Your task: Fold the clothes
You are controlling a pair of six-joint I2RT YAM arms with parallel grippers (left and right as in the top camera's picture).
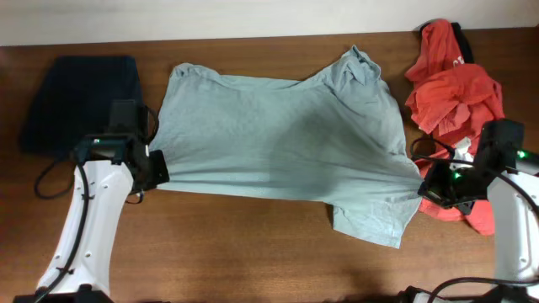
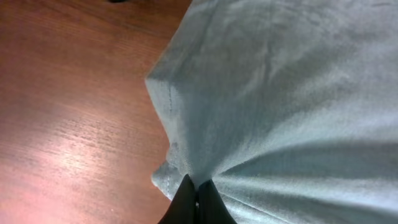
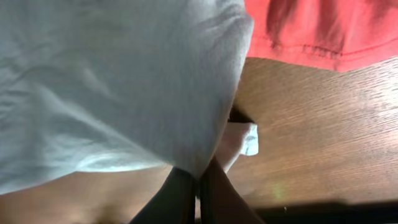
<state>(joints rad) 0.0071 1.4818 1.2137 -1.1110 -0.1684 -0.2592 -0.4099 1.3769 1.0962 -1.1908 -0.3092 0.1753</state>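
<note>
Spanning the wooden table (image 1: 253, 252), the pale blue-grey T-shirt (image 1: 278, 135) lies spread across its middle, the orange-red shirt (image 1: 455, 93) heaped to its right and the dark navy garment (image 1: 80, 101) to its left, its side edges clenched in the left gripper (image 2: 196, 200) and the right gripper (image 3: 199, 186).

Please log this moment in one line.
state: T-shirt spread on table | left end effector: shut on T-shirt edge | right end effector: shut on T-shirt edge | orange-red shirt: far right | navy garment: far left
</note>
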